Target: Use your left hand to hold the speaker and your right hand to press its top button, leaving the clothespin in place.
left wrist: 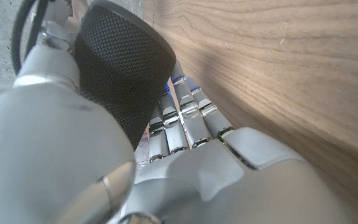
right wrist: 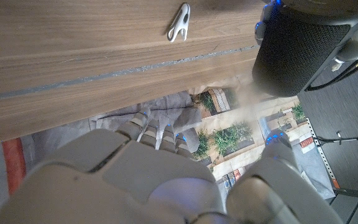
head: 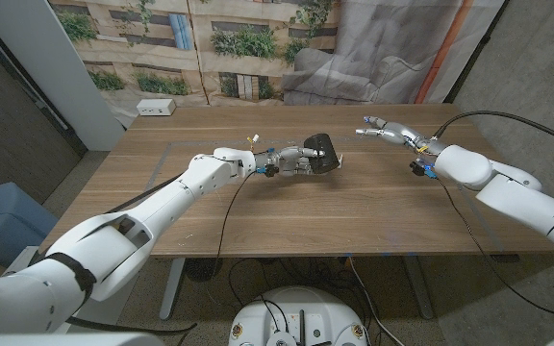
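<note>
On woodgrain table (head: 373, 207), left hand (head: 291, 160) grips cylindrical mesh-covered speaker (head: 322, 152).

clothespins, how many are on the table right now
1. The white clothespin lies on the table a little apart from the black speaker, which the left hand holds. More could be hidden behind the speaker or hand.
</note>
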### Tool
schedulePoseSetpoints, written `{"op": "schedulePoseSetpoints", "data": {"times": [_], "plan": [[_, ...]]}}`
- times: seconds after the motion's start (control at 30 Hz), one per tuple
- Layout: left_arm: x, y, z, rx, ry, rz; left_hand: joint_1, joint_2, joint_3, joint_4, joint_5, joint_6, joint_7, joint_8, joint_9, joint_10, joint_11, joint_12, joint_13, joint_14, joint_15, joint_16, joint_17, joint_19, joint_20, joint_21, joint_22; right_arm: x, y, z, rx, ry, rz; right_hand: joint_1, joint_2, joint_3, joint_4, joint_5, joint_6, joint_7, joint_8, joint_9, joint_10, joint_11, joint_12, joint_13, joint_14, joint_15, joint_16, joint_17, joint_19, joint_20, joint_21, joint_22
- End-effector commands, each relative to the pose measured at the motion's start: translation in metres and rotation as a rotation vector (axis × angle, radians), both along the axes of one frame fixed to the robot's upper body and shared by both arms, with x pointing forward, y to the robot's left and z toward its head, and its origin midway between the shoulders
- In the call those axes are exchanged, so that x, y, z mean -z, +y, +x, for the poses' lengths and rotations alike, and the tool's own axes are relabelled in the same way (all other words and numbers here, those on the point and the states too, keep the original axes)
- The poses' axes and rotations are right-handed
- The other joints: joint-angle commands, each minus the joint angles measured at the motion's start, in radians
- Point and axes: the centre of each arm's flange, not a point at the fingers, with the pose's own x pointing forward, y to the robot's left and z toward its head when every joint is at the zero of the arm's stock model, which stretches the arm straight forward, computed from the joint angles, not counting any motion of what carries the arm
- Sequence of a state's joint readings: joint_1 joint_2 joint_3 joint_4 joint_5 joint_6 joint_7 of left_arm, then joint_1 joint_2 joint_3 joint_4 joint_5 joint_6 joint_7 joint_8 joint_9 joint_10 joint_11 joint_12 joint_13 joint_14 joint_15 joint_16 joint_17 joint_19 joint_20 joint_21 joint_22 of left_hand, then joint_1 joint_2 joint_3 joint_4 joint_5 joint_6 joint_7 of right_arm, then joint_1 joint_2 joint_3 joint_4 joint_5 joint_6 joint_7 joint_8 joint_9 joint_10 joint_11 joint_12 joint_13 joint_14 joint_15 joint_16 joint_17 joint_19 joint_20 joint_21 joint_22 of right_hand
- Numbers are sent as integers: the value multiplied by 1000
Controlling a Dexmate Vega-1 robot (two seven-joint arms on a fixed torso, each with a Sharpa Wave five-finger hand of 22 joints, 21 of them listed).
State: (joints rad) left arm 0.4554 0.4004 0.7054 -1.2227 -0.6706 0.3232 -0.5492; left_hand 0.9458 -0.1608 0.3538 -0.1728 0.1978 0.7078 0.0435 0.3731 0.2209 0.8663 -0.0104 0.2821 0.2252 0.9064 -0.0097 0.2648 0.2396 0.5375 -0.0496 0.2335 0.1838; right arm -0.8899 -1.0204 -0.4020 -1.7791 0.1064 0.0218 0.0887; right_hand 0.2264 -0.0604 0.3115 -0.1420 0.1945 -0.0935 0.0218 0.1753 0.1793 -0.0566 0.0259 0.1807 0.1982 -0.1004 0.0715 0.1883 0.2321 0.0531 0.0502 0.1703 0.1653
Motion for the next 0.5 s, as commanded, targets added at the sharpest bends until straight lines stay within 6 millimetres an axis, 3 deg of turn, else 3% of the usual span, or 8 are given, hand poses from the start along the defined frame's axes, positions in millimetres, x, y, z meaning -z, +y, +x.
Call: {"op": "schedulePoseSetpoints", "data": {"times": [0.03,0.5], "plan": [[9,-5,-4,6,36,-9,44,294,43,10,6,229,-72,110,3,199,-179,4,106,130,-227,-1,4,9,-142,-3,1,-6,13,0,10,16,-70,-13,-5,-5,0,3,-25,-1,-3,4,-20,2,-3,2,-18,0,1,0,-19,1,2,3],[14,-6,-2,8,62,-33,38,301,55,6,6,227,-68,113,0,203,-180,0,114,131,-227,-4,7,7,-139,-5,2,-5,26,-5,22,31,-154,-23,-4,-12,3,5,-70,-4,-3,4,-62,4,-3,1,-53,12,0,-2,-51,3,3,4]]}}
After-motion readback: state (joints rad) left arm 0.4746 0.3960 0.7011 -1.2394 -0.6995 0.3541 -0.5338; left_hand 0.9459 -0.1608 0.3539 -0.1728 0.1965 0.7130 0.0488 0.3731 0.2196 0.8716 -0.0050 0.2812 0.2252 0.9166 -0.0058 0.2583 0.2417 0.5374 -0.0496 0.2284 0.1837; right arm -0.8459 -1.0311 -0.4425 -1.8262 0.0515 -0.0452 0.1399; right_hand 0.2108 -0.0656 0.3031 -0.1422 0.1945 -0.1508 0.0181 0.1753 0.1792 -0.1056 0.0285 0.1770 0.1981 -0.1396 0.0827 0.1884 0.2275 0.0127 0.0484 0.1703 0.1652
